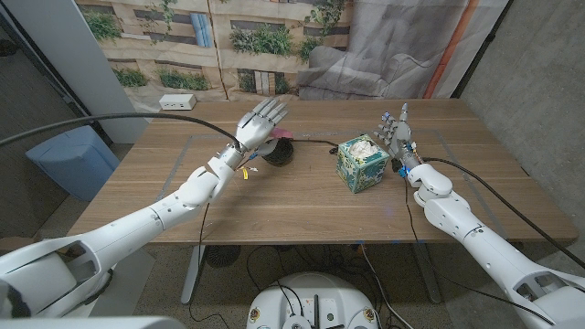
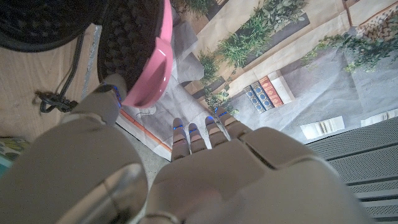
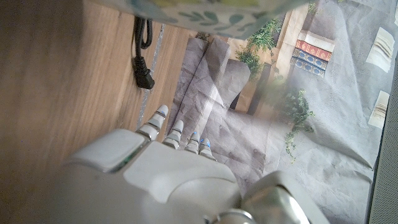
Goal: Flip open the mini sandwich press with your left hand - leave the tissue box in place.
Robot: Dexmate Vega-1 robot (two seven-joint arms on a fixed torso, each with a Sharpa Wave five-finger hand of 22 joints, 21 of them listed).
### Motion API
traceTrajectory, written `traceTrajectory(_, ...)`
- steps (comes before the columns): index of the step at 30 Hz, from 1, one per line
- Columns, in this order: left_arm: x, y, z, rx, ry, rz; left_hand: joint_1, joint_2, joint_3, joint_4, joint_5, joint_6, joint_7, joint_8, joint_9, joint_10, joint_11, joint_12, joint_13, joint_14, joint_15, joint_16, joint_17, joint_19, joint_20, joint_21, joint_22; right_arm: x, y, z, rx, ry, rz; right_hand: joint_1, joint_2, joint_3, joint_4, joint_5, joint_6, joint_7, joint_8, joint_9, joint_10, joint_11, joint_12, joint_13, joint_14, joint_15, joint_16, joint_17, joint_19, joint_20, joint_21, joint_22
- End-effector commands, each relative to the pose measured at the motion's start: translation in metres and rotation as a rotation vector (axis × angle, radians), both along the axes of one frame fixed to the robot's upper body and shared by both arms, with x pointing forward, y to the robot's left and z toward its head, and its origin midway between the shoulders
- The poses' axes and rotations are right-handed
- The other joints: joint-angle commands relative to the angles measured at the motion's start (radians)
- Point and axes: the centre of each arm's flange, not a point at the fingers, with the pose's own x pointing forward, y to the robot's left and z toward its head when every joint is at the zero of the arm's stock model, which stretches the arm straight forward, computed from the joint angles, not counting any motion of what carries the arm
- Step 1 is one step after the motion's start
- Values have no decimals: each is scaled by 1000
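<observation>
**A:** So where's the mini sandwich press [image 1: 277, 151] at? I see it mid-table toward the far edge, partly hidden behind the left robot hand [image 1: 259, 123]. Left wrist view shows a pink lid [image 2: 152, 59] tipped up off the dark ribbed plate, so it looks at least partly open to me.

**B:** Agreed. The left robot hand is right over it, fingers spread and straight, not wrapped around anything I can see. Thumb's near the pink lid edge, but I can't tell if it's actually touching.

**A:** Tissue box [image 1: 358, 163] sits just to the robot's right of the press, apart from it. Right robot hand [image 1: 396, 128] is upright beside the box, fingers apart, holding nothing.

**B:** My worry: the lid isn't gripped, so it could flop back shut if it's short of the tipping point. Push too hard and the whole press slides along the table [image 1: 183, 210], dragging its power cord [image 1: 315, 143] toward the box.
</observation>
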Motion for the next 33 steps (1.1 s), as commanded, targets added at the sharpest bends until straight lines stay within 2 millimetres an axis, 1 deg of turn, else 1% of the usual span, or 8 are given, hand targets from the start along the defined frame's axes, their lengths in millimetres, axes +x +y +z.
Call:
traceTrajectory(1,5,-10,12,15,-16,-26,11,-3,-5,0,-3,13,3,0,3,5,-8,4,3,9,-11,5,2,8,-32,4,1,0,0,0,0,-1,0,4,88,-10,-1,4,-5,-1,-1,4,-5,2,2,3,-6,-20,5,3,6,3,-7,4)
traceTrajectory(11,6,-14,25,28,-35,-32,15,-1,-9,0,-4,24,2,2,3,9,-9,5,3,11,-11,5,2,8,-31,4,1,0,0,0,0,0,0,4,88,-11,-1,4,-4,-1,-1,5,-6,1,2,3,-5,-21,5,3,7,2,-7,4)
traceTrajectory(33,14,-2,39,42,-41,-7,24,5,-17,1,-4,30,4,-2,4,9,-8,4,3,14,-11,5,2,11,-31,4,1,0,0,0,0,-1,0,4,88,-11,-1,5,-4,-1,-2,6,-4,2,2,4,-6,-19,5,3,7,3,-9,4)
